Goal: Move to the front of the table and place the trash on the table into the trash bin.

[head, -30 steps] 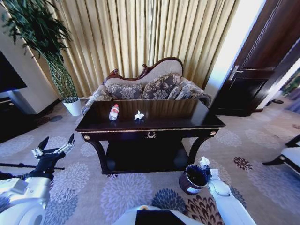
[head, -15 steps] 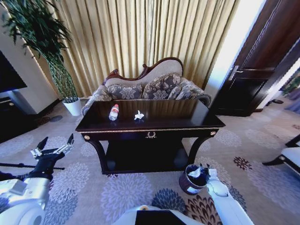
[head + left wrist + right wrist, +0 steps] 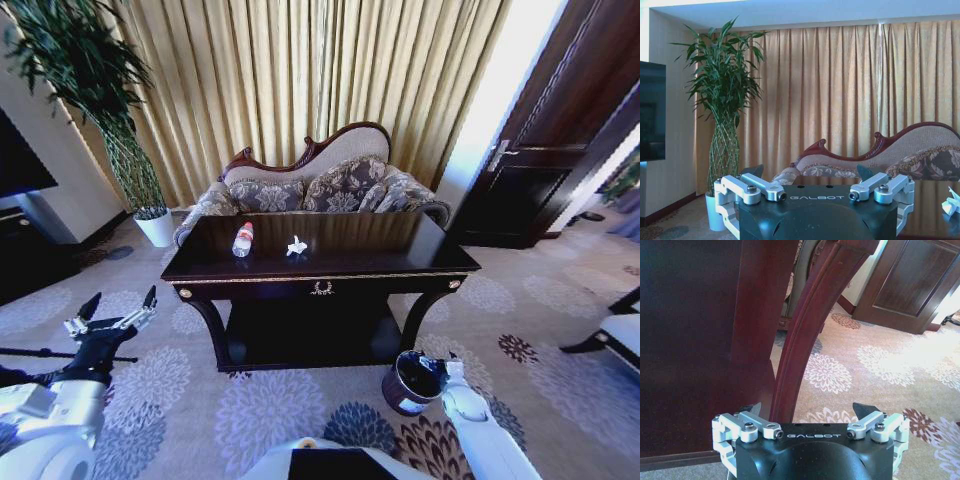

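Left hand (image 3: 809,172) housing: "GALBOT", pale letters on black.
Right hand (image 3: 810,410) housing: "GALBOT", same lettering.
Bottle (image 3: 243,239) label: red, unreadable.

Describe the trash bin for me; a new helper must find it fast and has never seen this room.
Start at the large dark glossy table in front of the patterned sofa. On the carpet by the table's front right leg stands the trash bin, with the right gripper at its rim. It is small, round and dark, unlike the white plant pot far left.

Glossy, seemingly wooden table (image 3: 330,262)
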Available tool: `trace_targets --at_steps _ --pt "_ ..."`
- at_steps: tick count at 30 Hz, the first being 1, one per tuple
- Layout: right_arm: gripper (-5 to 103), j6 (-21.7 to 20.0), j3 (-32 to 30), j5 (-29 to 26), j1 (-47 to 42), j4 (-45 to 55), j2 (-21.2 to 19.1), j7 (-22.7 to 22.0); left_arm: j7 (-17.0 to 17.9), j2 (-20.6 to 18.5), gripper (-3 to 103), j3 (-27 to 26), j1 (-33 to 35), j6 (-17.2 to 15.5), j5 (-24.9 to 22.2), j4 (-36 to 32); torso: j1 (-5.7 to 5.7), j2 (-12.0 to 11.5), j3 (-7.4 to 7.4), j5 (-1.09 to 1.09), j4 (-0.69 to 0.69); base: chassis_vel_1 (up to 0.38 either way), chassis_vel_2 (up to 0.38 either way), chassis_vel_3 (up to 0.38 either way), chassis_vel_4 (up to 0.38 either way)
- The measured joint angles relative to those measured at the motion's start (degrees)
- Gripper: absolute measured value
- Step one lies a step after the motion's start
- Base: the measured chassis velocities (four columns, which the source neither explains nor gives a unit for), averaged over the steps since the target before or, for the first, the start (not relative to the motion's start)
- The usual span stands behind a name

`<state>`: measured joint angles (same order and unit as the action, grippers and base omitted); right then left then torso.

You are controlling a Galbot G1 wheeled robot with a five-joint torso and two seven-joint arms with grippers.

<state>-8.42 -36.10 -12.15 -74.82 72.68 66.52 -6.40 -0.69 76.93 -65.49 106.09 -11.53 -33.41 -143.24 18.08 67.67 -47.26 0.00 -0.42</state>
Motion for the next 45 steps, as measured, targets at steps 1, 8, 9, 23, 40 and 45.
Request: trace_targets --at_steps 1,8,9,23,40,45 --pt "99 0.0 0.0 0.0 0.0 0.0 0.0 0.0 0.0 0.0 100 0.0 0.0 0.0 0.0 0.0 0.0 0.0 0.0 0.0 0.0 0.0 0.0 0.0 0.0" --pt "100 0.0 0.0 0.0 0.0 -0.2 0.2 0.0 0.0 0.0 100 0.1 0.1 0.0 0.0 0.0 0.0 0.0 0.0 0.0 0.0 0.0 0.0 0.0 0.0" --pt "100 0.0 0.0 -0.1 0.0 -0.2 0.2 0.0 0.0 0.0 100 0.1 0.1 0.0 0.0 0.0 0.0 0.0 0.0 0.0 0.0 0.0 0.0 0.0 0.0" --pt "100 -1.1 -0.4 -8.6 -3.1 10.3 0.0 -0.1 -0.1 0.2 100 0.1 0.3 0.2 0.0 0.0 0.0 0.0 0.0 0.0 0.0 0.0 0.0 0.0 0.0" --pt "100 -1.8 -4.2 -13.0 -11.3 39.7 -0.4 -1.8 -0.2 0.4 100 0.6 0.4 0.3 0.4 0.0 0.0 0.0 0.0 0.0 0.0 0.0 0.0 0.0 0.0" --pt "100 -4.0 -5.3 -13.3 -15.5 50.5 -0.5 -1.8 -0.2 0.4 100 0.7 0.2 0.3 0.6 0.0 0.0 0.0 0.0 -0.01 0.0 0.0 0.0 0.0 0.0"
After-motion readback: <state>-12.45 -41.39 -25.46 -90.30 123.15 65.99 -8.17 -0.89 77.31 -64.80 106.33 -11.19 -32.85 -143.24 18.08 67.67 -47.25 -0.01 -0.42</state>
